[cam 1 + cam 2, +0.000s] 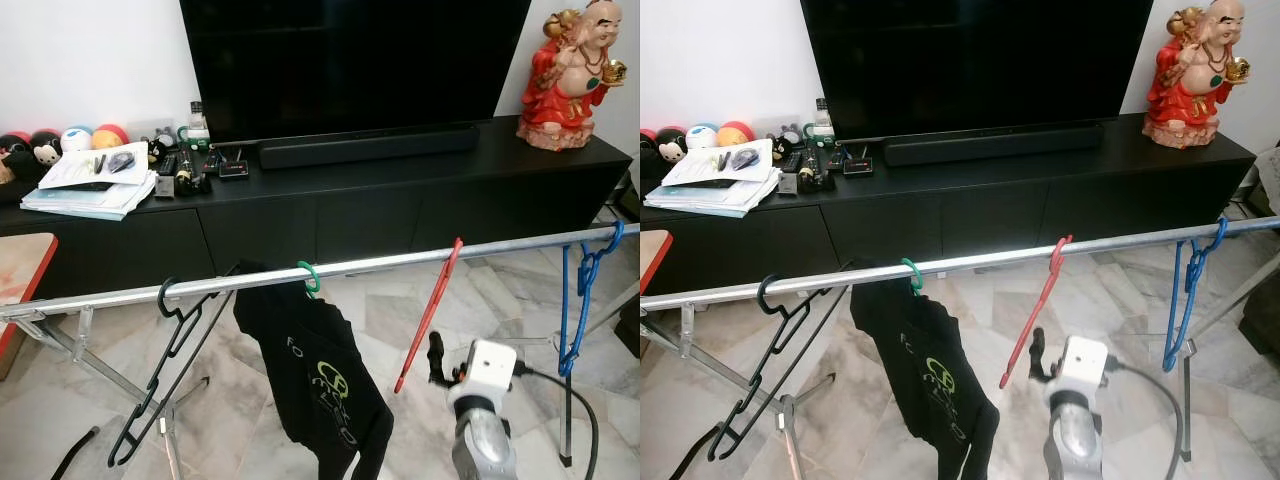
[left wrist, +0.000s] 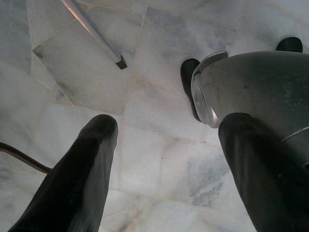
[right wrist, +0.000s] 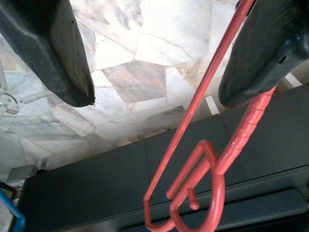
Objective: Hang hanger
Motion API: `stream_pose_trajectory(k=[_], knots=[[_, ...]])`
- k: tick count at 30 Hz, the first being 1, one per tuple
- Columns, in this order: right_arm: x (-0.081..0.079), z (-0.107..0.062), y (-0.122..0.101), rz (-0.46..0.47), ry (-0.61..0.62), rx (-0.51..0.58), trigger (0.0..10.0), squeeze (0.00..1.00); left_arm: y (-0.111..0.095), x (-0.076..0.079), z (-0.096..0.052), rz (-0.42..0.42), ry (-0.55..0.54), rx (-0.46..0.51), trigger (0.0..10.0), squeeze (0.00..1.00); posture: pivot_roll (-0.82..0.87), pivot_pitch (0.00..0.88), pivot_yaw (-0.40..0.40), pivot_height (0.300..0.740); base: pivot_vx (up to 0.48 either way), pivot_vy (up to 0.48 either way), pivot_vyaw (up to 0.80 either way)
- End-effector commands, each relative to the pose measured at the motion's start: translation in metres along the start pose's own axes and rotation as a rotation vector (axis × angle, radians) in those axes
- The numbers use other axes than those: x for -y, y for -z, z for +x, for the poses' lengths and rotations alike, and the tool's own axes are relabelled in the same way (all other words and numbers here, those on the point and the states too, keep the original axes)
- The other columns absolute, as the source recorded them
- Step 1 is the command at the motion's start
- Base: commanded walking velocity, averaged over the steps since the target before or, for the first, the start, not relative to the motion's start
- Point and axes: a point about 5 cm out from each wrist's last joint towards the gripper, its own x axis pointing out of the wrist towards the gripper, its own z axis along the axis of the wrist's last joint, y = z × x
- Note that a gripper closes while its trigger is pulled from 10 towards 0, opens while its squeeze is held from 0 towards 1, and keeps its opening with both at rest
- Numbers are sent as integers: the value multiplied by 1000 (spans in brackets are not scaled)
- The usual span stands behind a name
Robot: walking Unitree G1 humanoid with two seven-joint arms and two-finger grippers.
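- While the red hanger hangs with its hook over the rail, the right gripper sits low, just beside the hanger's bottom end.
- In the right wrist view the fingers are spread apart. One red bar runs up between them, and the other finger looks like it touches the hanger, but they are not squeezing it.
- The hanger looks thin and light. I think it is stiff plastic, so it will keep its shape but swing and turn easily on the rail.
- It looks smooth, so it may slip if held loosely.
- The best place to hold looks like a straight bar near the bottom, not the hook.
- It hangs tilted, between the black shirt on its green hanger and the blue hanger.
- A black hanger hangs further along.
- The left gripper hangs idle over the floor, fingers apart and holding nothing.
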Motion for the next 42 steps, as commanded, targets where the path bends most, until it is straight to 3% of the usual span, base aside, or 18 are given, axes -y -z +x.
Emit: stream_pose_trajectory(k=[1,11,25,33,42], knots=[[-3,0,-4,-5,-5,20,10000,0,9,8,-1,17,35,-32,10000,0,56,56,21,740,0,0,0],[-4,-2,0,-11,0,-8,10000,0,8,8,-1,34,33,-23,10000,0,61,62,19,740,0,-203,0],[-5,-6,7,-29,-12,-43,10000,0,10,8,-1,14,30,-29,10000,0,63,66,13,740,0,-149,-736],[-6,-6,2,-33,-16,-10,10000,0,9,8,-1,-8,27,-17,10000,0,65,65,9,740,0,0,0],[-6,-7,5,-41,-11,-40,10000,0,7,8,0,32,35,-16,10000,0,63,62,9,740,0,-160,-168]])
